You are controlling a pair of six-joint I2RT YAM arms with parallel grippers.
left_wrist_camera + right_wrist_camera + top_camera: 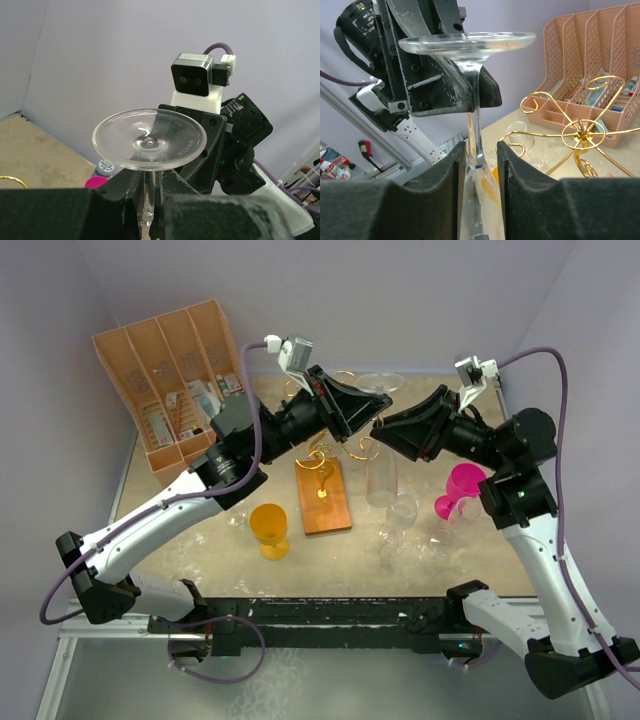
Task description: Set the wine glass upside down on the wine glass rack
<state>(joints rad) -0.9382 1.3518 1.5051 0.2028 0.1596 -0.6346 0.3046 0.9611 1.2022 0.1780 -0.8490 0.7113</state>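
Left fingers [440, 90] pinch the wine glass [474, 115] on its stem just under the foot. Glass is already inverted, foot up, held well above the bench [330, 565]. Right fingers [432, 190] flank the stem lower down. A sliver of gap shows on 1 side, so can't tell if they grip yet. Looks like a handover between the 2 arms, approx. mid-task. Wine glass rack [580, 134] stands near, off to 1 side. Next, prob.: 1 arm takes sole hold, then slides the stem into a scroll arm so the foot hangs on the wire. That needs the foot kept level & above the wire.
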